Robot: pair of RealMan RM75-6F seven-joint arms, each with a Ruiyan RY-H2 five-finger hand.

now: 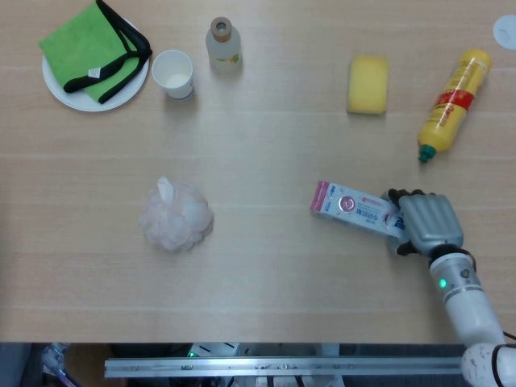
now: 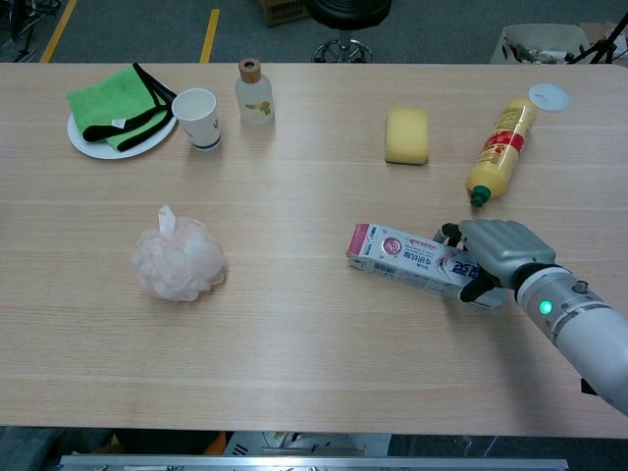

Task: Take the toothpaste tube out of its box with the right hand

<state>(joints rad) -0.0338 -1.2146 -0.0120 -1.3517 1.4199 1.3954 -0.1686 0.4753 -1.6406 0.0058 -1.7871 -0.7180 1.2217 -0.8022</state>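
Presently my right hand [image 1: 428,224] [image 2: 497,257] has its fingers [image 2: 478,286] clamped around the right end of the toothpaste box [image 1: 357,209] [image 2: 407,259], which lies flat on the desk [image 1: 258,266] [image 2: 294,334] with its pink end pointing left; the tube itself cannot be seen, and my left hand appears in neither view. Beyond the box, a yellow bottle [image 1: 453,93] [image 2: 501,135] and a yellow sponge [image 1: 368,83] [image 2: 407,134] lie on the far side. Well apart to the left are a pink bath pouf [image 1: 176,216] [image 2: 179,258], a paper cup [image 1: 172,73] [image 2: 196,118], a small bottle [image 1: 222,43] [image 2: 253,91] and a plate [image 1: 60,87] [image 2: 88,142] bearing a green cloth [image 1: 85,48] [image 2: 110,102].
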